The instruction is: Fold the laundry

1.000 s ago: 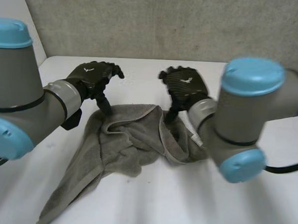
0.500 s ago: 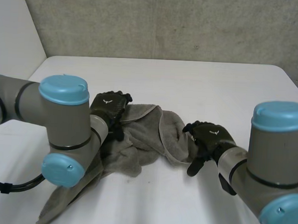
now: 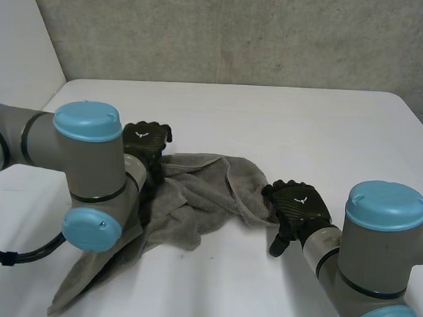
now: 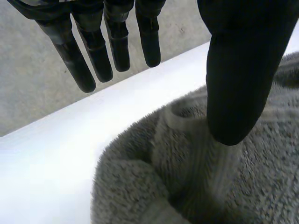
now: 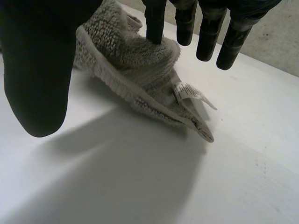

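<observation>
A grey terry towel [image 3: 195, 200] lies crumpled and unfolded on the white bench [image 3: 284, 120]. Most of it is bunched in loose humps and creases around the middle of the bench, and a flat woven hem band [image 3: 230, 177] curves across the heap. One long end trails off as a narrowing tail toward the near left edge. The opposite end tapers to a pointed corner [image 5: 205, 135] lying flat on the bench, with a small white label [image 5: 191, 91] sewn to the hem close by.
</observation>
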